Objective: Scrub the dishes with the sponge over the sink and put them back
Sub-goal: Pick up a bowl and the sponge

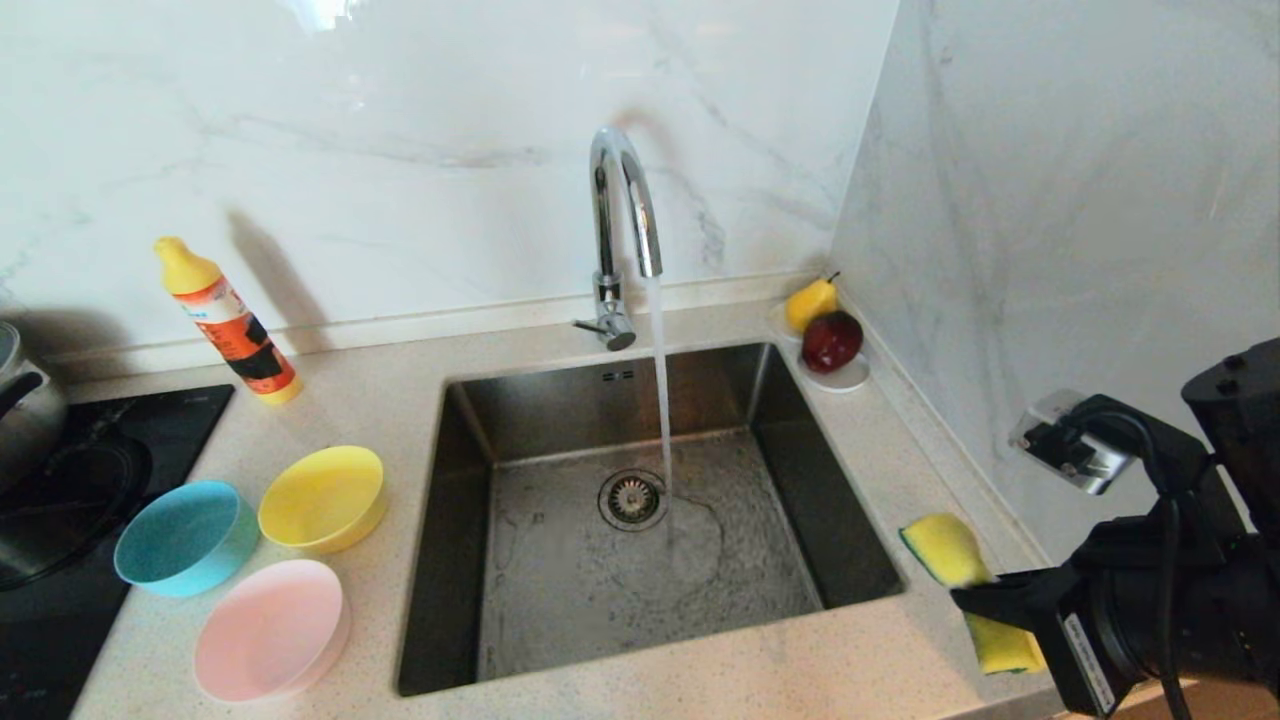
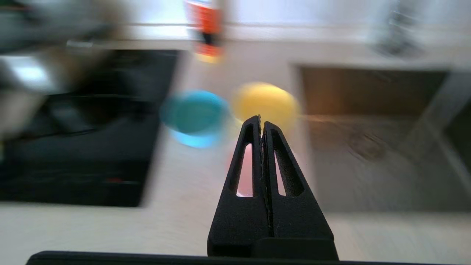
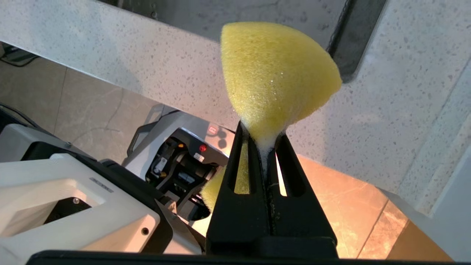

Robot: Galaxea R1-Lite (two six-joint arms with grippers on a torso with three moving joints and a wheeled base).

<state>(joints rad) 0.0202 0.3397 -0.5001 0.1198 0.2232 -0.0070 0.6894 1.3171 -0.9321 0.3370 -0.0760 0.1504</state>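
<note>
Three dishes stand on the counter left of the sink (image 1: 520, 405): a yellow bowl (image 1: 322, 497), a light blue bowl (image 1: 185, 535) and a pale pink bowl (image 1: 270, 628). At the counter's front right corner, my right gripper (image 1: 975, 598) is shut on the yellow sponge (image 1: 945, 548), pinching it in the middle so that it folds. In the right wrist view the sponge (image 3: 276, 77) bulges past the right gripper (image 3: 262, 130), foam between the pads. My left gripper (image 2: 262, 119) is shut and empty, above the counter's front edge, pointing toward the blue bowl (image 2: 195, 114) and yellow bowl (image 2: 266, 101). It does not show in the head view.
Water runs from the chrome tap (image 1: 620, 230) into the basin near the drain (image 1: 632, 498). A detergent bottle (image 1: 228, 325) stands at the back left. A black hob (image 1: 60, 520) with a steel pot (image 1: 25, 405) lies far left. A saucer (image 1: 845, 382) with fruit sits in the back right corner.
</note>
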